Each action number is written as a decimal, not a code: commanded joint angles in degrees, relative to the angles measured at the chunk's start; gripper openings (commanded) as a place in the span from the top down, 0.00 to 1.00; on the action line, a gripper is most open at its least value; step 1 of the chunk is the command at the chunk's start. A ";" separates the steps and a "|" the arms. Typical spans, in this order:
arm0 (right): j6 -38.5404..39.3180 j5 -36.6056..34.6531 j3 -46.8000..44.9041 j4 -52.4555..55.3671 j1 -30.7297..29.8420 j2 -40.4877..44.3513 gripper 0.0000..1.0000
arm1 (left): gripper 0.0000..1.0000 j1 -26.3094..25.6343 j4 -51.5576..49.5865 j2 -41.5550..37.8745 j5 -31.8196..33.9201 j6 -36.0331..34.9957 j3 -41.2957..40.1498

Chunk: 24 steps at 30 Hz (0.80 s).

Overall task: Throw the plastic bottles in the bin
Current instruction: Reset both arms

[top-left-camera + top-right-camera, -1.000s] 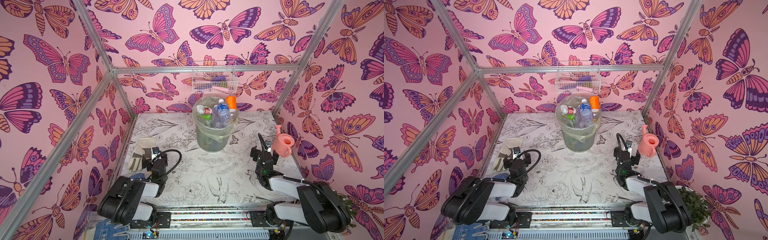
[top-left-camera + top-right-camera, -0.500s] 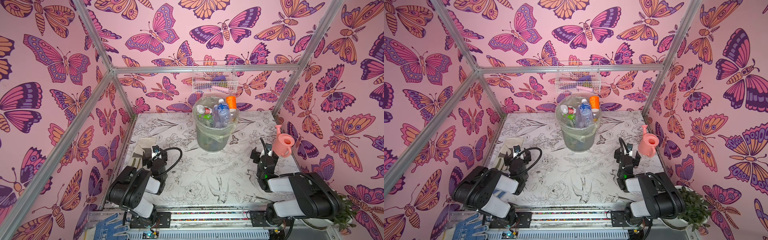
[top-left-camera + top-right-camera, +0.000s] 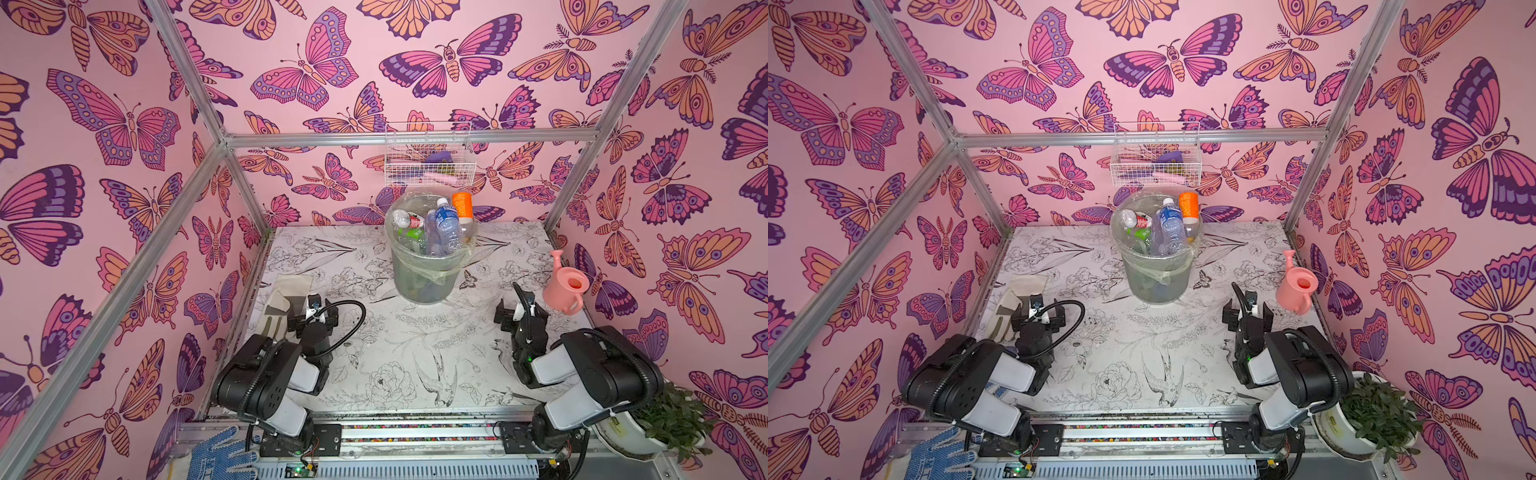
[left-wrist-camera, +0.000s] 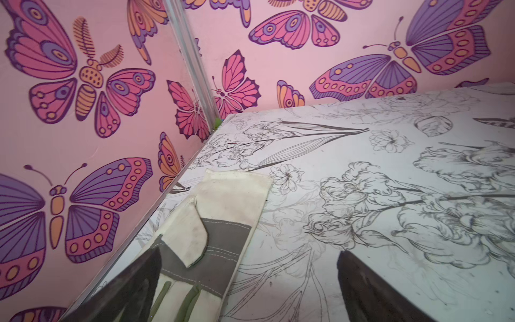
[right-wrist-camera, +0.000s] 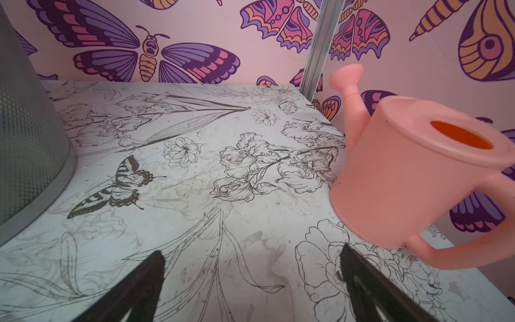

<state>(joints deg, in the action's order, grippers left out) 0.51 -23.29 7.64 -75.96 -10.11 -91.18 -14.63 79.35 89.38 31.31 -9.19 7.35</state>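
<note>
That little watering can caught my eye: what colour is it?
The watering can is plain salmon pink all over; the right wrist view shows it best.

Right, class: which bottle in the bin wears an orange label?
The bottle sticking up at the bin's far rim, nearest the wire basket; others show blue, red or green.

A white tabletop (image 3: 395,332) printed with black line drawings of flowers, birds and butterflies. A round grey bin (image 3: 424,278) with a clear liner stands near the back, in the middle. A pink watering can (image 3: 567,289) stands upright at the right edge. A cream-and-grey work glove (image 3: 286,297) lies flat along the left edge.
</note>
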 commanded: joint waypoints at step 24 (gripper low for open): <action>-4.90 9.05 14.97 28.46 7.31 4.69 0.01 | 0.01 14.19 -28.58 -1.13 -25.07 9.01 14.16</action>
<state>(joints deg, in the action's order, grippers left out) -3.44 -15.16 22.46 -48.38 -2.98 -86.78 -1.19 58.24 89.23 11.03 -3.38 21.06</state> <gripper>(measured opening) 0.989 0.989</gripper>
